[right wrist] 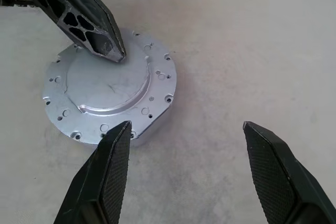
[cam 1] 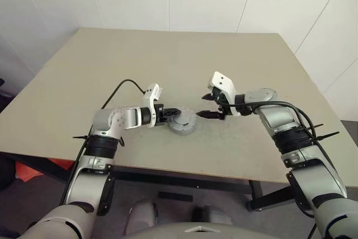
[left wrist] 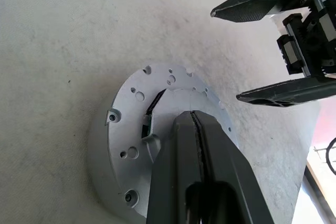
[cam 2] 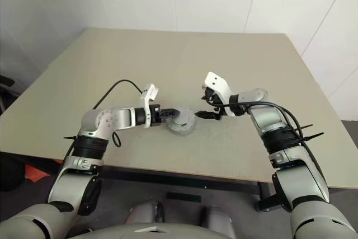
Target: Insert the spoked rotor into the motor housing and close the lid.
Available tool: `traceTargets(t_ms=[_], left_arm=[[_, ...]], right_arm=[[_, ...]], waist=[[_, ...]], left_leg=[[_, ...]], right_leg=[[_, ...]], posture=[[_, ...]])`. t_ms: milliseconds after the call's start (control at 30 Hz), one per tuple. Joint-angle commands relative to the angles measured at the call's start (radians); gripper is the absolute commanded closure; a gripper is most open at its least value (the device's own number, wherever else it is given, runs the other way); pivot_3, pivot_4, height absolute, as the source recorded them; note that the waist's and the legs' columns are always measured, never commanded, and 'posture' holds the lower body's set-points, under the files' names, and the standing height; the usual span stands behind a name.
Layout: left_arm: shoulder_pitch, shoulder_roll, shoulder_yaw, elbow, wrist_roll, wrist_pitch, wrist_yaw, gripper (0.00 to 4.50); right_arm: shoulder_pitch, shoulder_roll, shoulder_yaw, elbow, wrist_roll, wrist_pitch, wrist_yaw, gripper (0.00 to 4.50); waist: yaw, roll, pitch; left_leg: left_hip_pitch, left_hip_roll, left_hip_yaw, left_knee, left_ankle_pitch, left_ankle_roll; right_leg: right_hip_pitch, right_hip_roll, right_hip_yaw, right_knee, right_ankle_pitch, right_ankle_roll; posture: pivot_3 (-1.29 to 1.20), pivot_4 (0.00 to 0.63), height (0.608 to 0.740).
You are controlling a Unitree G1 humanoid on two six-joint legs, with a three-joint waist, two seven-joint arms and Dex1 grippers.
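The motor housing [cam 1: 182,125] is a short grey cylinder standing on the table near its front edge. The lid [right wrist: 105,85] lies flat on top of it, plain grey face up, with small holes around the rim. The spoked rotor is hidden. My left gripper [cam 1: 178,113] is shut, and its joined tips [right wrist: 118,55] rest on the lid's top face from the left. My right gripper [cam 1: 206,106] is open and empty, hanging just right of the housing and a little above the table. Its fingers [left wrist: 273,92] point toward the housing without touching it.
The beige table [cam 1: 168,60] stretches wide behind and to both sides of the housing. Its front edge [cam 1: 184,173] runs close below the arms. A black cable [cam 1: 120,89] loops over the table by my left forearm. White walls stand behind.
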Motion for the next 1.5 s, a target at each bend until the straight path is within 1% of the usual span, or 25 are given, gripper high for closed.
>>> traceTargets(t_ms=[33, 100, 167, 267, 333, 433, 533, 700, 867, 1067, 1267, 1300, 1367, 1500], left_arm=[[0.019, 0.009, -0.024, 0.032, 0.029, 0.026, 0.024, 4.5], [0.019, 0.012, -0.024, 0.031, 0.029, 0.025, 0.024, 4.5], [0.019, 0.014, -0.024, 0.031, 0.03, 0.024, 0.024, 4.5], [0.019, 0.014, -0.022, 0.032, 0.031, 0.02, 0.026, 4.5], [0.02, 0.013, -0.023, 0.032, 0.032, 0.017, 0.026, 4.5], [0.02, 0.011, -0.024, 0.034, 0.033, 0.013, 0.027, 4.5], [0.025, 0.011, -0.023, 0.026, 0.032, 0.013, 0.031, 4.5], [0.038, 0.019, -0.017, 0.007, 0.03, 0.017, 0.039, 4.5], [0.043, 0.024, -0.012, 0.003, 0.031, 0.015, 0.044, 4.5], [0.041, 0.022, -0.01, 0.003, 0.032, 0.012, 0.05, 4.5], [0.04, 0.024, -0.005, 0.004, 0.033, 0.004, 0.056, 4.5], [0.04, 0.025, -0.003, 0.005, 0.033, 0.003, 0.058, 4.5], [0.04, 0.025, -0.001, 0.006, 0.032, 0.001, 0.061, 4.5], [0.041, 0.025, 0.004, 0.004, 0.03, 0.0, 0.066, 4.5]], right_arm=[[-0.019, 0.004, -0.104, 0.003, 0.144, 0.214, 0.048, 0.74], [-0.029, -0.004, -0.144, 0.027, 0.208, 0.349, 0.067, 0.74], [-0.038, -0.015, -0.159, 0.046, 0.228, 0.419, 0.067, 0.74], [-0.07, -0.011, -0.18, 0.13, 0.247, 0.527, 0.037, 0.74], [-0.093, 0.012, -0.195, 0.209, 0.244, 0.556, -0.004, 0.74], [-0.127, 0.05, -0.225, 0.334, 0.237, 0.552, -0.057, 0.74], [-0.137, 0.078, -0.233, 0.394, 0.235, 0.553, -0.07, 0.74], [-0.096, 0.094, -0.198, 0.379, 0.236, 0.596, -0.042, 0.74], [-0.058, 0.089, -0.164, 0.293, 0.262, 0.681, 0.002, 0.74], [-0.012, 0.114, -0.14, 0.224, 0.279, 0.725, -0.01, 0.74], [0.005, 0.187, -0.172, 0.226, 0.289, 0.752, -0.076, 0.74], [0.007, 0.2, -0.179, 0.23, 0.291, 0.758, -0.088, 0.74], [0.002, 0.229, -0.201, 0.24, 0.293, 0.764, -0.115, 0.74], [-0.036, 0.287, -0.266, 0.274, 0.303, 0.772, -0.178, 0.74]], waist=[[0.001, 0.0, 0.0], [0.003, 0.0, 0.0], [0.006, 0.0, 0.0], [0.006, 0.001, -0.001], [0.006, 0.001, -0.001], [0.006, 0.001, -0.001], [0.009, 0.002, -0.001], [0.008, 0.002, -0.001], [0.009, 0.002, -0.002], [0.01, 0.002, -0.003], [0.002, 0.001, -0.01], [0.0, 0.001, -0.01], [-0.003, 0.001, -0.01], [-0.007, 0.001, -0.01]], left_leg=[[0.0, 0.0, 0.0, 0.0, 0.0, 0.0], [0.0, 0.0, 0.0, 0.001, 0.0, 0.0], [0.0, 0.0, 0.0, 0.002, 0.0, 0.0], [0.0, 0.0, 0.0, 0.002, 0.0, 0.0], [0.0, 0.0, 0.0, 0.002, 0.001, -0.001], [0.001, 0.001, 0.0, 0.003, 0.001, -0.002], [0.001, 0.0, 0.0, 0.003, 0.001, -0.003], [0.001, 0.001, 0.0, 0.003, 0.001, -0.003], [0.0, 0.001, 0.0, 0.002, 0.001, -0.003], [0.001, 0.001, 0.0, 0.002, 0.001, -0.004], [0.002, 0.002, 0.0, 0.002, 0.001, -0.007], [0.004, 0.002, 0.0, 0.001, 0.001, -0.007], [0.006, 0.002, 0.0, 0.001, 0.001, -0.008], [0.011, 0.003, 0.001, -0.001, 0.003, -0.011]], right_leg=[[0.0, 0.0, 0.0, 0.0, 0.0, 0.0], [0.0, 0.0, 0.0, 0.001, 0.0, 0.0], [0.0, 0.0, 0.0, 0.002, 0.0, 0.0], [0.0, 0.0, 0.0, 0.003, 0.0, 0.0], [0.0, 0.0, 0.0, 0.004, 0.0, 0.0], [0.0, 0.0, 0.0, 0.005, 0.0, 0.0], [-0.001, 0.0, 0.0, 0.005, 0.0, 0.0], [0.0, 0.0, 0.0, 0.006, 0.0, -0.001], [0.001, 0.0, 0.0, 0.007, -0.001, -0.002], [0.002, 0.0, 0.0, 0.007, -0.001, -0.002], [0.003, 0.001, 0.0, 0.007, -0.002, -0.001], [0.004, 0.001, 0.0, 0.007, -0.003, 0.001], [0.005, 0.001, 0.0, 0.007, -0.005, 0.005], [0.007, 0.002, 0.0, 0.007, -0.006, 0.005]], posture=[[0.0, 0.0, 0.74], [0.0, 0.0, 0.74], [0.0, 0.0, 0.74], [0.0, 0.0, 0.74], [0.0, 0.0, 0.74], [0.0, 0.0, 0.74], [0.0, 0.0, 0.74], [0.0, 0.0, 0.74], [0.0, 0.0, 0.74], [0.0, 0.0, 0.74], [0.0, 0.0, 0.74], [0.0, 0.0, 0.74], [0.0, 0.0, 0.74], [0.0, 0.0, 0.74]])
